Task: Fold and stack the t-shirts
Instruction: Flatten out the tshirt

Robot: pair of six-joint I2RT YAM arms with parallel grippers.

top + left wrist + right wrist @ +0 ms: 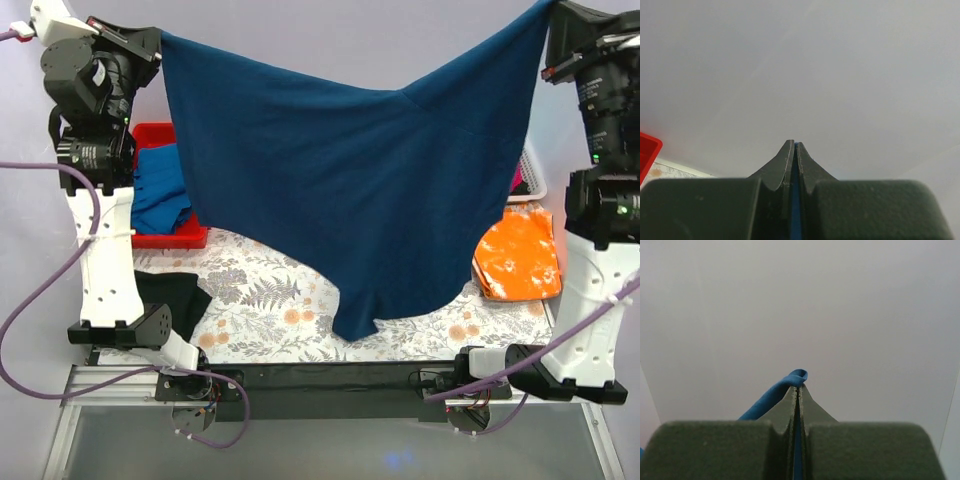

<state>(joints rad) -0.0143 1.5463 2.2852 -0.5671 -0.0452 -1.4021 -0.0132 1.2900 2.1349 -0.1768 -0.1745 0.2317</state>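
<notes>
A navy blue t-shirt (350, 190) hangs spread out high above the table, stretched between my two grippers, its lowest corner drooping toward the near middle. No print shows on the side I see. My left gripper (158, 42) is shut on its upper left corner, and in the left wrist view a thin blue strip of cloth (796, 200) is pinched between the closed fingers of the left gripper (794, 144). My right gripper (552, 8) is shut on the upper right corner. In the right wrist view a blue fold of cloth (772, 395) curls out over the tips of the right gripper (800, 386).
A red bin (152, 132) at the back left holds a mid-blue shirt (160, 190). A black shirt (175, 300) lies by the left arm's base. An orange shirt (517, 258) lies at the right, by a white basket (532, 178). A floral cloth (270, 300) covers the table.
</notes>
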